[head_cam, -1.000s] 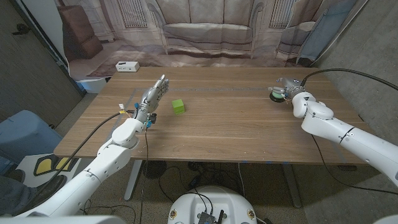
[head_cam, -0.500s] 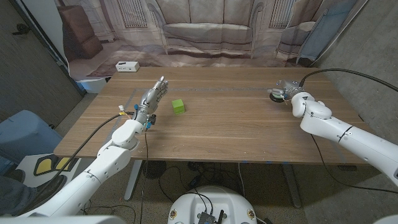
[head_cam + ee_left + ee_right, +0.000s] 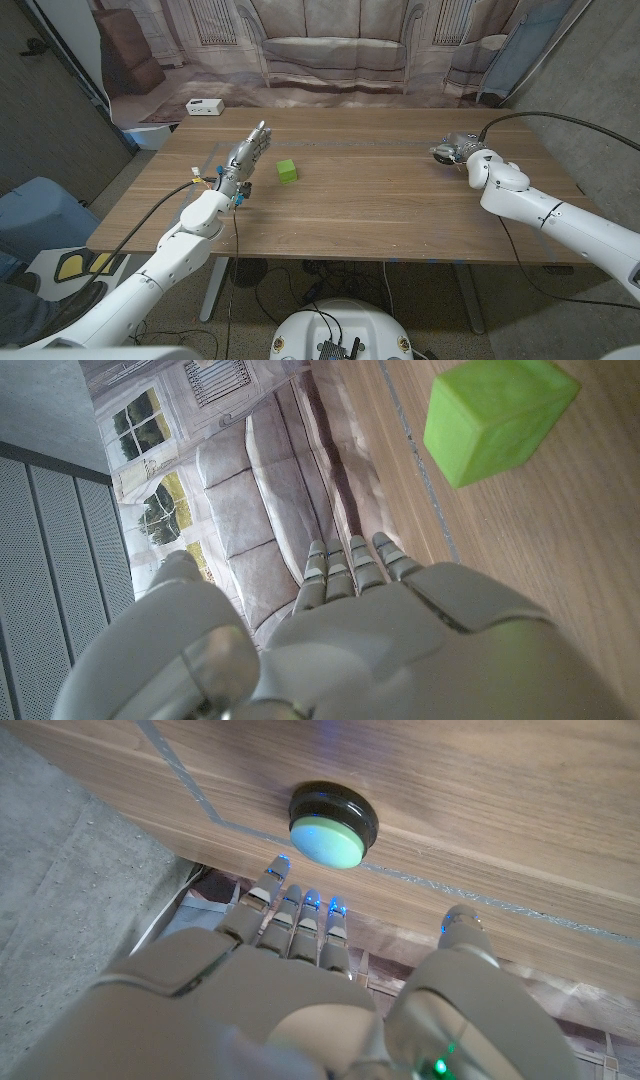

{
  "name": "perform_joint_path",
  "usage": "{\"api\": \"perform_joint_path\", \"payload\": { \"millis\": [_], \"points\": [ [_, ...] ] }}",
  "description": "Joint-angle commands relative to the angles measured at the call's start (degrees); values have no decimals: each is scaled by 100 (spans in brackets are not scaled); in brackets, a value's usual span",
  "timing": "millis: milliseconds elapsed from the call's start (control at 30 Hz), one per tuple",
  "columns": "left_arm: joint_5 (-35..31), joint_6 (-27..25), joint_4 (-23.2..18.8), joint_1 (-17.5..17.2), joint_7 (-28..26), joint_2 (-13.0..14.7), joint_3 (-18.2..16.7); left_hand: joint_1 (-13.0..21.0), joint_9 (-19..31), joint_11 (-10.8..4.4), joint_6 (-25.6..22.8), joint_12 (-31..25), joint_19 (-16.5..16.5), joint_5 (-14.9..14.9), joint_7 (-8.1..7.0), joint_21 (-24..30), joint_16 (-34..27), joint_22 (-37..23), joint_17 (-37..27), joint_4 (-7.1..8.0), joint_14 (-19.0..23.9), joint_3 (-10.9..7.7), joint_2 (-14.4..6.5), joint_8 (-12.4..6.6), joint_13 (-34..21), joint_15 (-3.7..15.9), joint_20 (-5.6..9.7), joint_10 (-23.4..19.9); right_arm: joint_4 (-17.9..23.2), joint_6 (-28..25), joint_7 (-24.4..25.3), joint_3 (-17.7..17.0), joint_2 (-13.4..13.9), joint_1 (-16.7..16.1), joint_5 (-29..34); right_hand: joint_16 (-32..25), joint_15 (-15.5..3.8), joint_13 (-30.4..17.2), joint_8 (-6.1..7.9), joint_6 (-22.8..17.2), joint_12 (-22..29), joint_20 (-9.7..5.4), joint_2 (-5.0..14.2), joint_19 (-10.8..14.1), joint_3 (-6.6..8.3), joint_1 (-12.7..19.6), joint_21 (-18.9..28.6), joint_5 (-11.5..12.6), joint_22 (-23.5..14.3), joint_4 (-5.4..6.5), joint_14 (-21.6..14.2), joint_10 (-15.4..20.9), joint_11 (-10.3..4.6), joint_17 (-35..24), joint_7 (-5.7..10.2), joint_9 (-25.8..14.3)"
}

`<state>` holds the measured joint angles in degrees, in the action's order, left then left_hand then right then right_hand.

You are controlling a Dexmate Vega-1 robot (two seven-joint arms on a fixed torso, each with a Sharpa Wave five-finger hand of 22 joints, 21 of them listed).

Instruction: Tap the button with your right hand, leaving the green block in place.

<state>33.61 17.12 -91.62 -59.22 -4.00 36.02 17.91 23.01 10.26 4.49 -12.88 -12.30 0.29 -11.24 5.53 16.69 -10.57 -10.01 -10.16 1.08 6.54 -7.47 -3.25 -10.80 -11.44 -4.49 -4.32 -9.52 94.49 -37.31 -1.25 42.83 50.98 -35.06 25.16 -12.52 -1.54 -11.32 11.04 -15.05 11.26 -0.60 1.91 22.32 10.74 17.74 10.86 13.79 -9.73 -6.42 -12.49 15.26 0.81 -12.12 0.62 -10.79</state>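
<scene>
Button sat near the table's far right corner, just below my right hand's outstretched, empty fingers, probably not touching. Green block lay well apart at nine o'clock, beside my open left hand.

Button: a round push-button with a pale green domed cap in a black ring base, standing upright on the desk in its far right part. In the head view it is apparently hidden behind the right robot hand. Green block: a small bright green cube, resting on one face left of centre, well apart from the button.
</scene>
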Motion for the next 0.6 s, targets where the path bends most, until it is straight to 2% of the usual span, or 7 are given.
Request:
{"api": "perform_joint_path", "payload": {
  "millis": [33, 600],
  "points": [
    [-38, -33, -99, 1, -28, 39, -1, 14, 24, 9, -13, 5, -3, 14, -8, -31, -16, -10, -10, -29, -9, -2, -50, -11, -21, 6, 6, 3, -120, -1, -76, 59, -44, 50, 5, -21, 7, -11, 35, -41, 34, -12, 42, 44, 19, 7, 26, -4, -11, 36, -60, 47, -3, -25, 8, -16],
    [-3, -53, -66, -20, -35, 10, 12, 7, 24, -2, -13, 4, 11, 16, -10, -74, -18, -12, -10, -40, -11, 3, -56, -11, -20, 4, 8, 4, -250, -48, -144, 148, -99, 125, -2, -10, 0, -10, 31, -32, 31, -12, 69, 44, 42, 29, 24, -13, -10, 18, -62, 52, -11, -15, 7, -15]
  ]
}}
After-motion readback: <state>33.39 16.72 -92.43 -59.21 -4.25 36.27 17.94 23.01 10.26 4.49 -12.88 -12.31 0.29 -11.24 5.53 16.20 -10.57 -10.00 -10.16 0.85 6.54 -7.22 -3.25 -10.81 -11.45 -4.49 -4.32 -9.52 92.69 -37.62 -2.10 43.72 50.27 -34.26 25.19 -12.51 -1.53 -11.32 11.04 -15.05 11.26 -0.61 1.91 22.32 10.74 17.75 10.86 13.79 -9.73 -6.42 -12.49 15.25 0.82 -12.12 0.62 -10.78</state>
